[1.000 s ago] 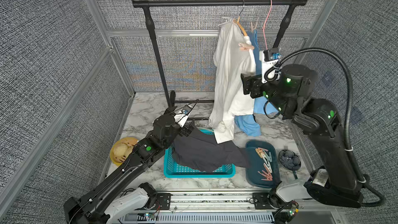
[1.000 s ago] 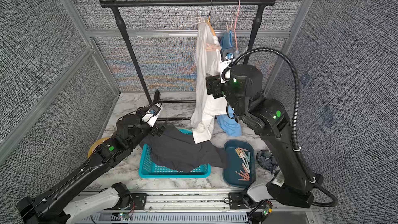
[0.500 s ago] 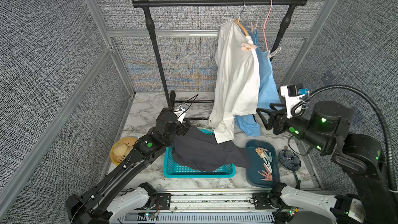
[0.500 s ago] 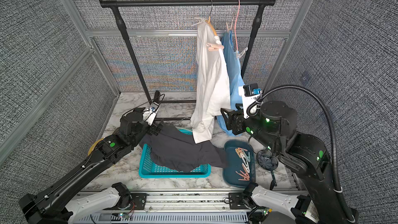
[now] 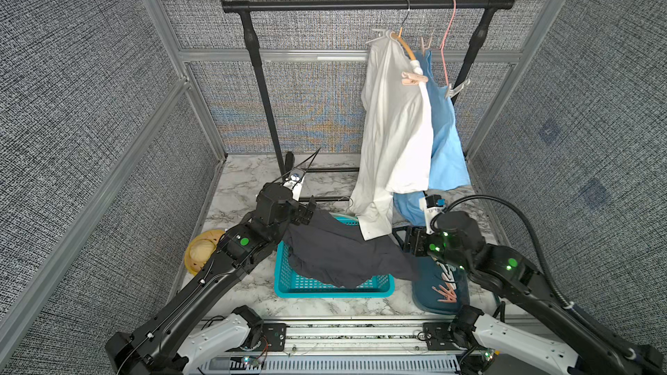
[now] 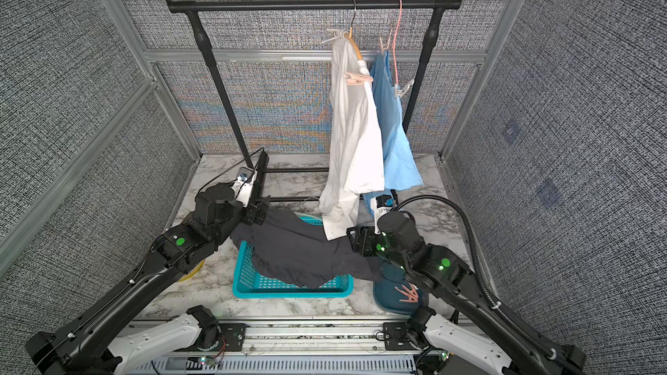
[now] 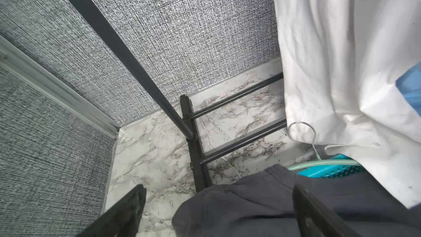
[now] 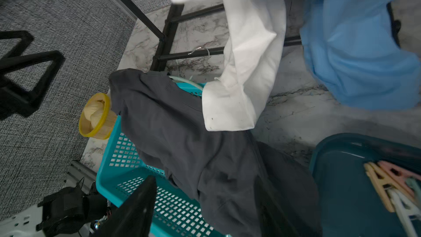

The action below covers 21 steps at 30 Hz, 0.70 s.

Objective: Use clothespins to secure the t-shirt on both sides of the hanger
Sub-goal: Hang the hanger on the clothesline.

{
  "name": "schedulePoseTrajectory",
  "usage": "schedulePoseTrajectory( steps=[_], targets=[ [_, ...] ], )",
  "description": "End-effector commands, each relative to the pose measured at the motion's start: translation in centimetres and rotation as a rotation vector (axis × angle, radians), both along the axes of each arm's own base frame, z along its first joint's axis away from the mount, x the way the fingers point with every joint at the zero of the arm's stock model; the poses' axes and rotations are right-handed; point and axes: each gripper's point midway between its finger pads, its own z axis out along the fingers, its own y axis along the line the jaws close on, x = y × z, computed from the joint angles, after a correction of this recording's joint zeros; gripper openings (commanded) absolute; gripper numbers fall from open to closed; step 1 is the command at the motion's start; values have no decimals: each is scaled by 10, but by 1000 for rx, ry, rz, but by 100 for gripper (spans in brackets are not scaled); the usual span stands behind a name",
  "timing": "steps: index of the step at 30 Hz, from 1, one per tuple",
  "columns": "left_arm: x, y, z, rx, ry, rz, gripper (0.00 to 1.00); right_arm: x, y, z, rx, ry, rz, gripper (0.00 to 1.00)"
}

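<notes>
The right end effector, spread and empty, is hovering low beside the tray holding the spare clothespins. A pink clothespin is clamping the white shirt to its hanger. Any further peg is probably best pinched squarely by its tail. The left end effector is gaping, empty.

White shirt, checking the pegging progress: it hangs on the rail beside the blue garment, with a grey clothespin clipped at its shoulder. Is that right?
Not quite. The clothespin on the white shirt is salmon-pink, not grey, as both top views show. The rest holds: it hangs on the rail beside the blue garment.
</notes>
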Motion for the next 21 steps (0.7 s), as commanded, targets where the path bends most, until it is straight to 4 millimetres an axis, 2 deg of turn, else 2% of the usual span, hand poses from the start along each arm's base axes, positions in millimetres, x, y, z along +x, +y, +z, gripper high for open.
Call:
schedulePoseTrajectory(
  steps=[1,4,8,11,17,19,21],
  targets=[
    [-8,-7,-9,-80,41,-28,100,23,13,-11,109,17,-95,71],
    [-13,-10,-18,-108,55,-50,98,41,5,-40,89,78,-178,71],
    [-20,-15,-29,-144,90,-82,96,65,7,-49,97,50,-200,70],
    [-22,-17,-33,-142,111,-91,93,78,8,-61,101,86,-215,65],
    [-24,-16,-36,-136,113,-99,88,108,7,-74,91,60,-266,34],
    [-24,-14,-38,-134,113,-93,87,121,1,-75,82,48,-296,20],
    [-25,-13,-38,-131,110,-88,85,136,-12,-73,65,11,-345,0]
  ],
)
